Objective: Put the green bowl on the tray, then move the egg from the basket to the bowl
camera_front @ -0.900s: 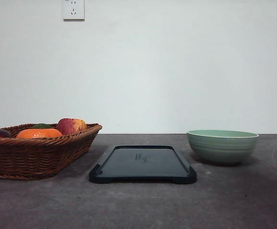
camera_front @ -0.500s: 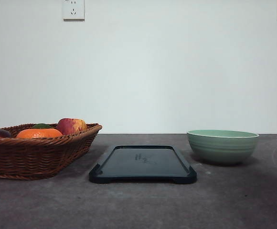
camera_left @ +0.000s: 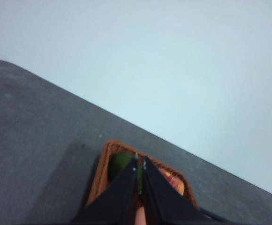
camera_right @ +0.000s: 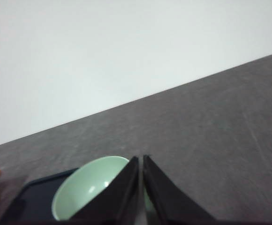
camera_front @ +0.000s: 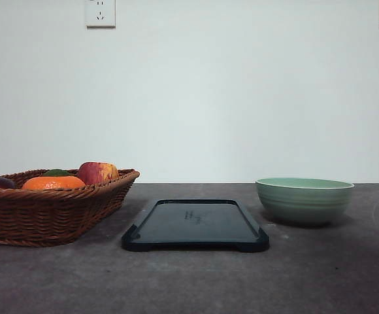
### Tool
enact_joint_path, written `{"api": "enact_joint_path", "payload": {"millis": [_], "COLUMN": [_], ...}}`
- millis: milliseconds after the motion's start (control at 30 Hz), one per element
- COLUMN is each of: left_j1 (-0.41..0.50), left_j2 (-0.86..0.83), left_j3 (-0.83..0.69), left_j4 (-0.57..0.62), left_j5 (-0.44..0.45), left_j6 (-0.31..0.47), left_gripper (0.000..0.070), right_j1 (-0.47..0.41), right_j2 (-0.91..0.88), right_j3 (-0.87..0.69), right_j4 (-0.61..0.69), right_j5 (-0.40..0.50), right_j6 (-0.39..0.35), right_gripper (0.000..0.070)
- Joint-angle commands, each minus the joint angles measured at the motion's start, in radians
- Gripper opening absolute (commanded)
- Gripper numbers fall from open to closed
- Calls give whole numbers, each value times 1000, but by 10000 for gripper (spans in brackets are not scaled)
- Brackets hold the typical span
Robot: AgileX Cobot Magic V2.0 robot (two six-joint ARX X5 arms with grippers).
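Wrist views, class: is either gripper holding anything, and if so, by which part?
Nothing is held. The left gripper and right gripper each have their fingers closed together with nothing between them; the green bowl sits untouched on the table.

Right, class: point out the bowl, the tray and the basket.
bowl (camera_front: 304, 204), front view, ridged outer wall.
tray (camera_front: 196, 222), front view, glossy flat surface.
basket (camera_front: 46, 212), front view, woven front side.

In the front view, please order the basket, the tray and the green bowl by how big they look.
1. basket, though cut off at the frame edge
2. tray
3. green bowl
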Motion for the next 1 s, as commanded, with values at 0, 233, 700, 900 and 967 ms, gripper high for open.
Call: {"api": "enact_joint_path", "payload": {"millis": [0,233,700,900,967], "left_j1": [0,-2,-3,-3,-4], "left_j2": [31,207,625,801,854], "left_j3": [40,219,519,597,621], "left_j4": [-13,-206,-374,-410,-431], "left_j5": [-5,-1,151,238,271], "left_j6": [23,43,154,171,185], "left_gripper": [4,3,3,3,2], "right_j1": [1,1,35,58,66], "right_j2": [31,195,635,823,880], "right_j3": [34,175,390,476,510], "right_j4": [-6,-95,-216,-246,-270], "right_j5": [-10,-60,-159,-211,-212], "right_j6": [9,-42,-125,-125,-125], "right_gripper": [7,7,7,7,7]}}
